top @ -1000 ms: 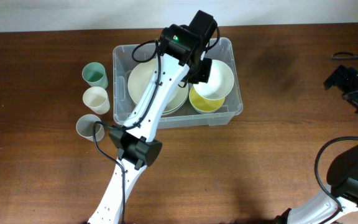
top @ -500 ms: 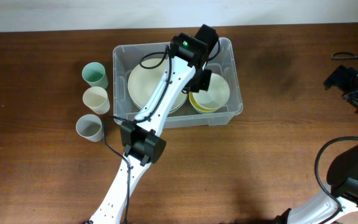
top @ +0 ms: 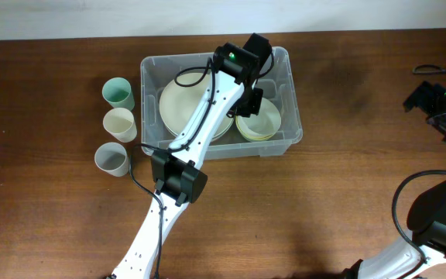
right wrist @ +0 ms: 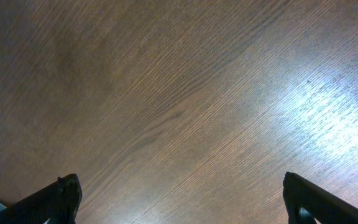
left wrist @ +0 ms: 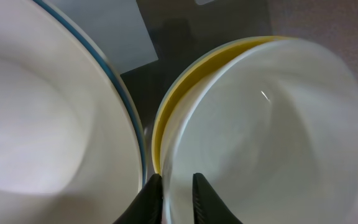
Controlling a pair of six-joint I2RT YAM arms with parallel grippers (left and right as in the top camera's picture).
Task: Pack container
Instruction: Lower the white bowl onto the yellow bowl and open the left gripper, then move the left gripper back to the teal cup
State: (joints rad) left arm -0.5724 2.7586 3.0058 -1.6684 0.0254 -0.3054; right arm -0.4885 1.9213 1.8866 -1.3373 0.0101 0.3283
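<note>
The container (top: 152, 71) is a clear plastic tub at the table's back middle. It holds stacked cream plates (top: 178, 105) on its left and a yellow bowl (top: 248, 133) on its right. A white bowl (top: 265, 120) sits nested in the yellow bowl. My left gripper (top: 248, 105) reaches into the tub and is opening at the white bowl's rim (left wrist: 178, 180), one finger inside, one outside. The yellow bowl (left wrist: 166, 112) and a blue-rimmed plate (left wrist: 42, 112) show in the left wrist view. My right gripper (right wrist: 179, 199) is open and empty over bare wood.
Three cups stand left of the tub: a green one (top: 118, 93), a cream one (top: 120, 123) and a grey one (top: 111, 159). The right arm (top: 440, 101) rests at the table's far right edge.
My left gripper has lowered the white bowl from above the tub down into the yellow bowl. The right arm has not moved.
</note>
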